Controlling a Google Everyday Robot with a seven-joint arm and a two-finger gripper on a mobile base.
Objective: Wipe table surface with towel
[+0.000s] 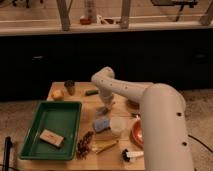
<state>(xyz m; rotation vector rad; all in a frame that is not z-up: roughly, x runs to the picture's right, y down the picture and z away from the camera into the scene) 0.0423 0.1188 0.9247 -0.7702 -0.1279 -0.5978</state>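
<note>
The table surface (82,100) is a small light-brown wooden top crowded with small objects. My white arm reaches in from the lower right, bends at an elbow (102,80) over the back of the table and points down. The gripper (105,106) is low over the middle of the table. A pale grey-blue scrap, the towel (104,110), lies at the gripper's tip against the wood. I cannot tell whether it is held. The thicker blue block (101,124) and the white cup (117,126) sit just in front of it.
A green tray (30,142) holding a tan block (51,137) fills the left front. A yellow lump (58,94), dark cup (70,87) and green item (91,92) stand at the back. A brown cluster (85,144), yellow item (104,146) and orange bowl (136,133) lie in front.
</note>
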